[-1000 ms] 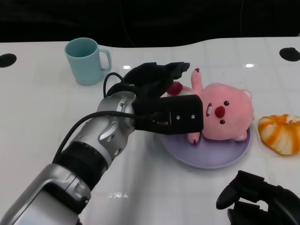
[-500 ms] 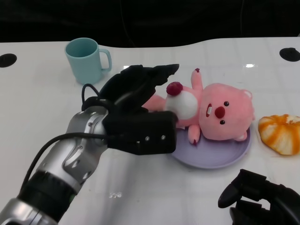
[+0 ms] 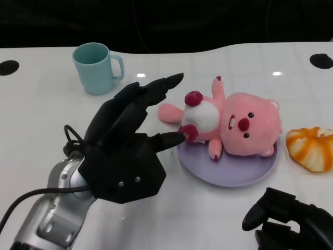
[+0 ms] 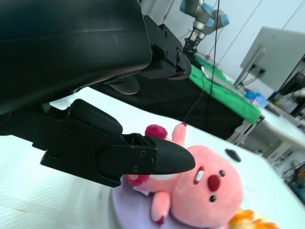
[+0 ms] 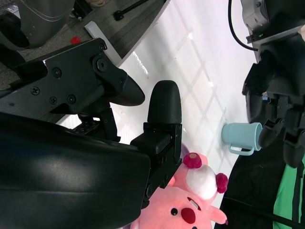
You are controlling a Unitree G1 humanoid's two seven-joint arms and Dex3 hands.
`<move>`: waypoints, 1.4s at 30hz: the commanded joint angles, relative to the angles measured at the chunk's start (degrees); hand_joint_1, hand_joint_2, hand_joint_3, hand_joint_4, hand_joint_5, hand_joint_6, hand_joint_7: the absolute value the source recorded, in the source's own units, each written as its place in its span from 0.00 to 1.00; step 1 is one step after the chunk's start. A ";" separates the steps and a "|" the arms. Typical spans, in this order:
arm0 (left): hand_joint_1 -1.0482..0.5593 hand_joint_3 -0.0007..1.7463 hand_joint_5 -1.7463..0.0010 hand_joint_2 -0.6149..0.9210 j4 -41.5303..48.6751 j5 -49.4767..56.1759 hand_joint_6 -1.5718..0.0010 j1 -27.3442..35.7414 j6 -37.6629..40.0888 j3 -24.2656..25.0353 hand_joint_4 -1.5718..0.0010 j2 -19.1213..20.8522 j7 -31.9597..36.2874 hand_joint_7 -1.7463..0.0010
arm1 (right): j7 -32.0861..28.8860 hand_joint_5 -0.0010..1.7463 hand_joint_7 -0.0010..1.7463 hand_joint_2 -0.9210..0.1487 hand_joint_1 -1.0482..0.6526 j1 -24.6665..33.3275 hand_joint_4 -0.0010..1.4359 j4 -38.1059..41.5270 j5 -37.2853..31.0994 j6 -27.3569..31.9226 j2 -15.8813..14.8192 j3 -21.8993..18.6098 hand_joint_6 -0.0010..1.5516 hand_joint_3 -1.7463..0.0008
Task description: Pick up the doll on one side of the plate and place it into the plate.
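Note:
A pink plush doll (image 3: pixel 237 124) lies on its back on the lilac plate (image 3: pixel 234 174), with its legs hanging over the plate's left rim. The doll (image 4: pixel 200 191) also shows in the left wrist view, lying on the plate (image 4: pixel 125 213), and in the right wrist view as the doll (image 5: pixel 190 202). My left hand (image 3: pixel 127 143) is to the left of the plate, fingers spread and holding nothing; one fingertip is close to the doll's foot. My right hand (image 3: pixel 289 219) rests low at the front right, holding nothing, its fingers curled.
A light blue mug (image 3: pixel 96 67) stands at the back left, also visible as the mug (image 5: pixel 243 137) in the right wrist view. An orange-and-white bun-like object (image 3: pixel 312 148) lies right of the plate. Black holes mark the table's far corners.
My left hand has let go of the doll and drawn back to the left and toward me, its fingers closing slightly. The doll stays on the plate. The right hand is unmoved.

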 commanded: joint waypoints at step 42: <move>0.62 0.84 0.00 0.68 -36.33 -35.30 0.48 36.08 36.89 9.02 0.40 -11.82 -0.86 0.10 | 0.50 1.00 0.85 0.27 0.55 -1.80 0.47 1.15 0.27 -0.16 -0.38 -0.45 0.31 0.37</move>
